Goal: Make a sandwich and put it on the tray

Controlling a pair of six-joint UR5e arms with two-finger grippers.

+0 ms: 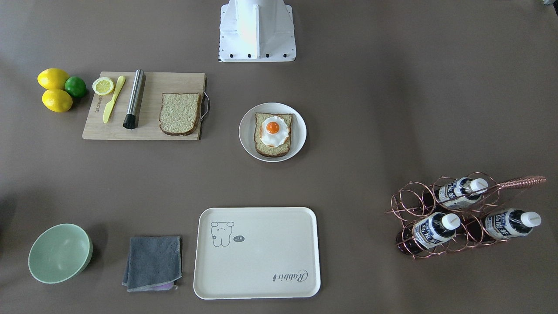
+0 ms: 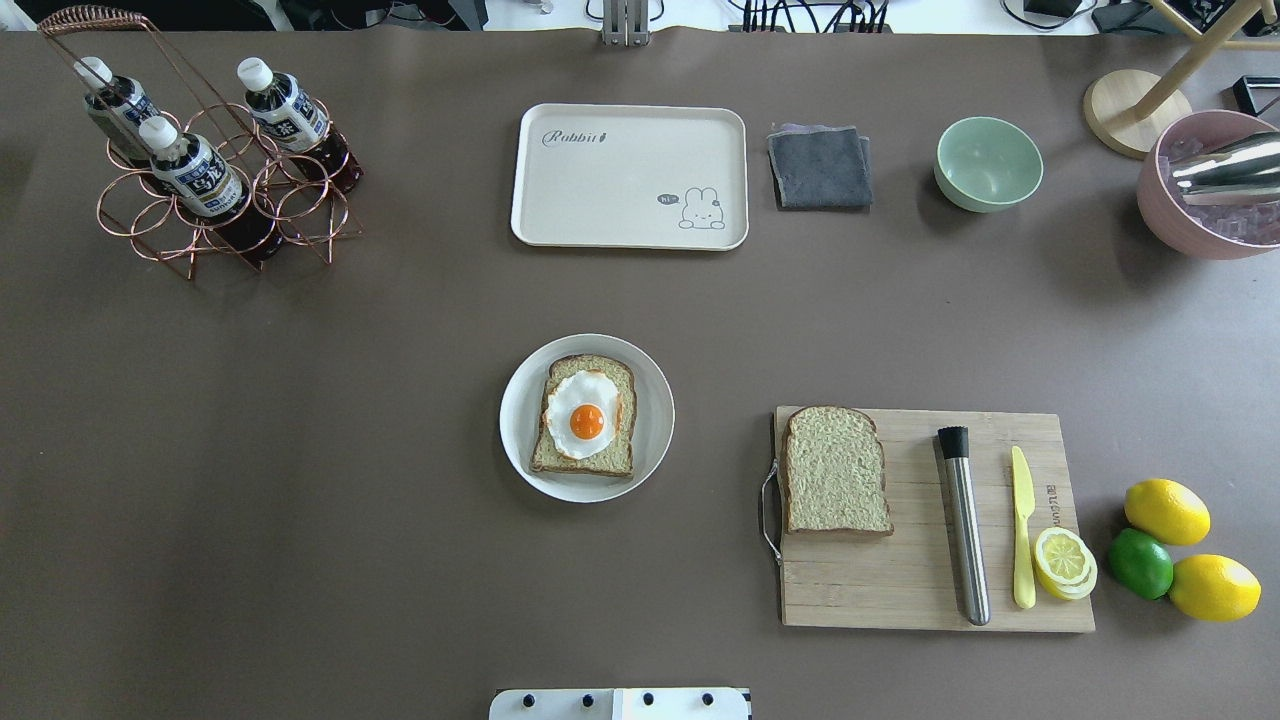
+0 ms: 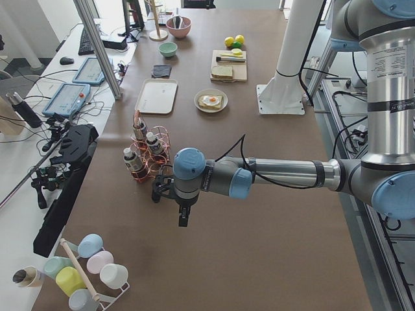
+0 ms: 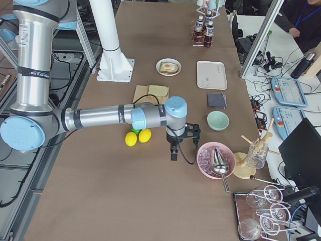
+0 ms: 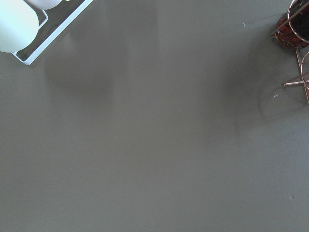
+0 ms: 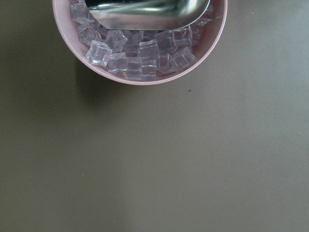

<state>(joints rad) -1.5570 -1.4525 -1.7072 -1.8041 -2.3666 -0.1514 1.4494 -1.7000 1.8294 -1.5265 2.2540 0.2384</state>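
Note:
One bread slice [image 2: 835, 470] lies on the wooden cutting board [image 2: 900, 585]. The other slice [image 1: 272, 150] sits on a round white plate [image 2: 515, 415] with the fried egg [image 2: 583, 415] on top. The cream tray [image 2: 610, 190] lies bare at the far side of the table. My left gripper [image 3: 183, 217] hangs over bare table near the bottle rack, far from the food. My right gripper [image 4: 173, 153] hovers beside a pink ice bowl. Both show only in the side views, so I cannot tell if they are open or shut.
A copper rack [image 2: 200, 190] holds three bottles. A grey cloth [image 2: 820, 167] and a green bowl [image 2: 988, 163] lie beside the tray. A steel muddler [image 2: 965, 525], yellow knife [image 2: 1021, 525] and lemon half [image 2: 1063, 560] share the board; lemons [image 2: 1165, 510] and a lime [image 2: 1140, 563] lie beside it.

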